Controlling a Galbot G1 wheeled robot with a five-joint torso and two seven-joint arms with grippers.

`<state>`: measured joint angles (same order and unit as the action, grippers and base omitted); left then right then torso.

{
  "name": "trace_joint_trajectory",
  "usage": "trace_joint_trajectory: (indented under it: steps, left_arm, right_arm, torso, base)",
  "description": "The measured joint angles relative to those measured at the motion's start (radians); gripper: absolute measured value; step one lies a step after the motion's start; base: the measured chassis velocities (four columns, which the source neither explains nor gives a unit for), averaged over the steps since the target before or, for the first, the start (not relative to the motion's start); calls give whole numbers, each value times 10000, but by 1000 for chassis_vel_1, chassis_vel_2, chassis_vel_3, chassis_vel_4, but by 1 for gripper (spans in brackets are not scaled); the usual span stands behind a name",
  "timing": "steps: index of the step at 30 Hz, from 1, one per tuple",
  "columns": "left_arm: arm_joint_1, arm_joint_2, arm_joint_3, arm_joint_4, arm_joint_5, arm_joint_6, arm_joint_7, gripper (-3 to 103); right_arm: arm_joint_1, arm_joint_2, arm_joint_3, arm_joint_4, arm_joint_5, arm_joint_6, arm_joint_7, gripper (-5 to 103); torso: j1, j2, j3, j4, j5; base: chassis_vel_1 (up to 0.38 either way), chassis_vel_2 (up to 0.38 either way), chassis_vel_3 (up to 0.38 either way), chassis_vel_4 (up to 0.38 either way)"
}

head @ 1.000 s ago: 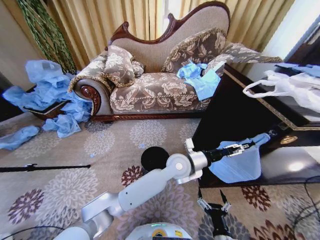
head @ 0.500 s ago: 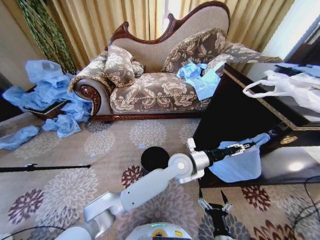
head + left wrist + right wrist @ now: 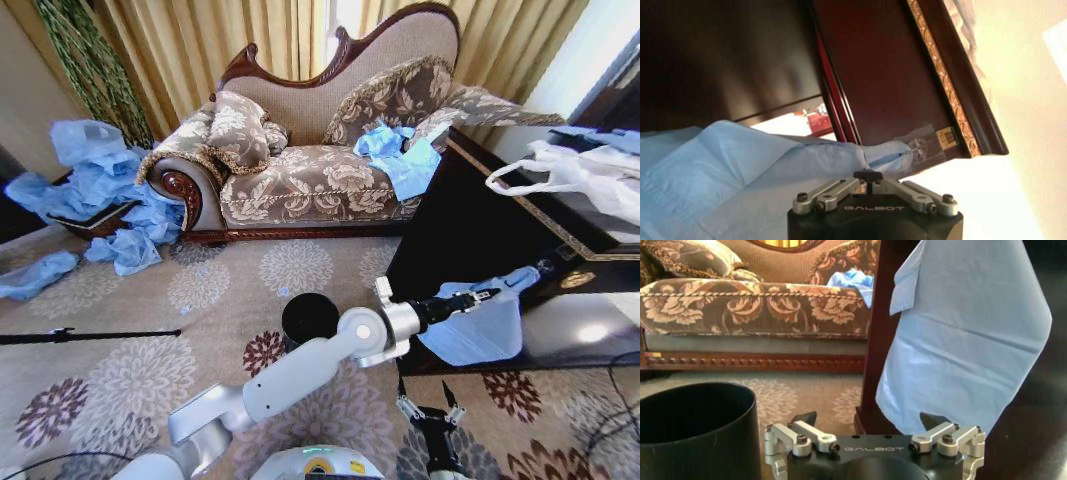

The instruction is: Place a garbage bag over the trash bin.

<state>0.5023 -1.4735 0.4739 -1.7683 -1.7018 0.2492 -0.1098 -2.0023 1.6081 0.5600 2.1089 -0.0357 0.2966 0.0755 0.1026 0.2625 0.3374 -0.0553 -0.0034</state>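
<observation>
The room I was working in had a flowered carpet (image 3: pixel 210 290), gold curtains and a patterned sofa (image 3: pixel 310 180) at twelve o'clock, with a dark wooden desk (image 3: pixel 470 230) running from one toward three o'clock. Crumpled blue bags (image 3: pixel 100 190) lay heaped on the floor at ten o'clock, and another blue bundle (image 3: pixel 400 155) sat on the sofa seat.

My left arm (image 3: pixel 290 375) rose from seven o'clock, crossed the middle of the head view and stretched out nearly level toward three o'clock, its wrist pointing at the side of the desk. The left tool (image 3: pixel 480 296) was pinched tight on the upper edge of the garbage bag (image 3: pixel 475 330); in the left wrist view its jaws were drawn together with the light blue film gathered between them (image 3: pixel 870 157). The bag hung down from a clear hook as a flat, creased sheet against the dark desk side.

The right tool (image 3: pixel 425 405) sat low at five o'clock, pointing forward, its fingers (image 3: pixel 803 417) spread wide and holding nothing. From the right wrist view the bag (image 3: pixel 967 335) hung just ahead of it, apart from the fingers.

The trash bin (image 3: pixel 310 318) stood upright on the carpet at the centre, partly behind the left forearm, at about nine o'clock from the hanging bag and well apart from it. Its mouth was bare.
</observation>
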Motion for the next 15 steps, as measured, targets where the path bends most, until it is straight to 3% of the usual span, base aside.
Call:
trace_joint_trajectory:
  steps: [6,8,15]
  left_arm:
    - [26,-4,-69,-111,-20,64,-754,0]
    - [25,127,-110,-184,-19,220,-1361,0]
    - [93,411,-192,-302,-20,349,-1826,0]
  right_arm:
    - [0,0,18,16,15,-5,4,100]
    - [6,0,94,85,104,-50,9,100]
    - [12,0,344,347,538,-225,-36,100]
  torso:
    - [0,0,0,0,0]
    - [0,0,0,0,0]
    - [0,0,0,1,0]
  base:
    - [0,0,0,0]
    - [0,0,0,0]
    - [0,0,0,0]
